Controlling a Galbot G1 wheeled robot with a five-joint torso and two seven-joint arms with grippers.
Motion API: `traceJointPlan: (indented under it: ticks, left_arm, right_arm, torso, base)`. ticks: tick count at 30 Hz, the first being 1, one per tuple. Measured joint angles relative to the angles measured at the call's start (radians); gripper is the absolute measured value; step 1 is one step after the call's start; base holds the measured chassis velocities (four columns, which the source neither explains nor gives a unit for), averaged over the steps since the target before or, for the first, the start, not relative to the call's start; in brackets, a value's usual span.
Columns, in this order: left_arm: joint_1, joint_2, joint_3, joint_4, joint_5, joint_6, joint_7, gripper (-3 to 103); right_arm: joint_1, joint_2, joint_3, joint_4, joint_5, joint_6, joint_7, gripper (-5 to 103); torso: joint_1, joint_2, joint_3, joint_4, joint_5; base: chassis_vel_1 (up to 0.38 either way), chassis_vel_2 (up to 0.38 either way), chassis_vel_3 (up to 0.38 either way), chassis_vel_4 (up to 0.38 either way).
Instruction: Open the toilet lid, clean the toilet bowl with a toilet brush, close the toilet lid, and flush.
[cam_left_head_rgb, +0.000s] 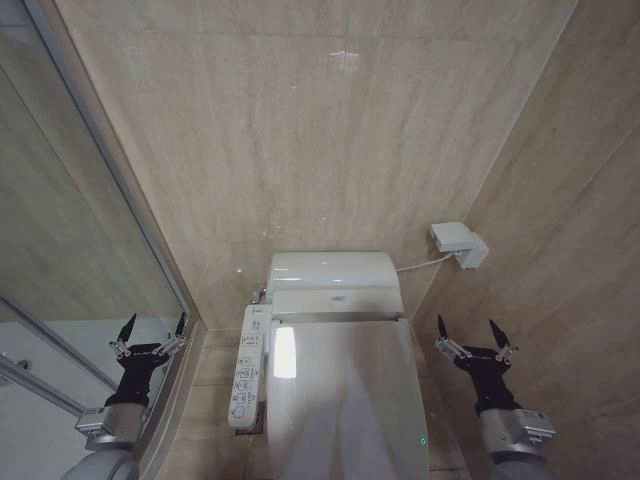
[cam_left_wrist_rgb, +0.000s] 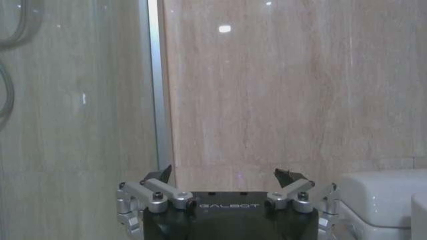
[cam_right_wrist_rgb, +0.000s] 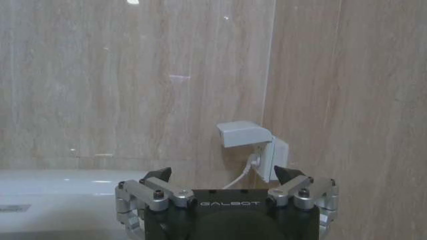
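the left tool (cam_left_head_rgb: 153, 328), black with silver knuckles, hangs in the air at the robot's left, in front of the glass shower partition (cam_left_head_rgb: 70, 250), its two pointed fingers spread wide and holding nothing. in the left wrist view the same left tool (cam_left_wrist_rgb: 223, 176) faces the beige stone wall (cam_left_wrist_rgb: 280, 90), with the silver metal edge strip of the partition (cam_left_wrist_rgb: 155, 85) just beside it and a corner of the white tank to one side.

the right tool (cam_left_head_rgb: 470, 333) is level with it on the robot's right, well apart from the toilet, fingers likewise released and empty. in the right wrist view the right tool (cam_right_wrist_rgb: 223, 175) points at the wall corner, where a small white box-shaped wall unit (cam_right_wrist_rgb: 243, 133) sits with a white cable running from it.

between the two tools lies the large glossy white elongated-oval plastic toilet lid (cam_left_head_rgb: 345, 390), down flat and closed over the bowl, with a bright window reflection near its back edge and a small green light at its front right side. along the lid's left side, touching the toilet body, runs the long white button panel (cam_left_head_rgb: 248, 368).

behind the lid stands the white rounded ceramic tank (cam_left_head_rgb: 333, 278), set against the beige stone wall (cam_left_head_rgb: 320, 120). farther right, the white wall unit (cam_left_head_rgb: 458, 243) is fixed in the corner, its cable leading towards the tank.
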Motion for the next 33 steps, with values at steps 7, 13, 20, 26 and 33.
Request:
traceJointPlan:
  ticks: [7,13,20,26,33]
  left_arm:
    - [0.001,0.000,-0.002,0.000,0.005,-0.005,0.003,100]
    - [0.002,0.000,-0.002,0.000,0.006,-0.005,0.004,100]
    - [0.002,0.000,-0.002,0.000,0.006,-0.006,0.004,100]
    - [0.002,0.000,-0.002,0.000,0.007,-0.006,0.004,100]
    - [0.002,0.000,-0.002,0.000,0.007,-0.006,0.004,100]
  right_arm:
    - [0.000,0.000,0.000,0.000,0.000,0.000,0.000,100]
    - [0.000,0.000,0.000,0.000,0.000,0.000,0.000,100]
    - [0.000,0.000,0.000,0.000,0.000,0.000,0.000,100]
    - [0.000,0.000,0.000,0.000,0.000,0.000,0.000,100]
    - [0.000,0.000,0.000,0.000,0.000,0.000,0.000,100]
  torso:
    - [0.000,0.000,0.000,0.0000,0.0000]
    - [0.000,0.000,0.000,0.0000,0.0000]
    - [0.000,0.000,0.000,0.0000,0.0000]
    - [0.000,0.000,0.000,-0.0001,0.0000]
    - [0.000,0.000,0.000,0.0000,-0.0001]
  base:
    - [0.000,0.000,0.000,0.000]
    - [0.000,0.000,0.000,0.000]
    - [0.000,0.000,0.000,0.000]
    - [0.022,-0.025,-0.022,0.024]
    - [0.152,-0.147,-0.144,0.161]
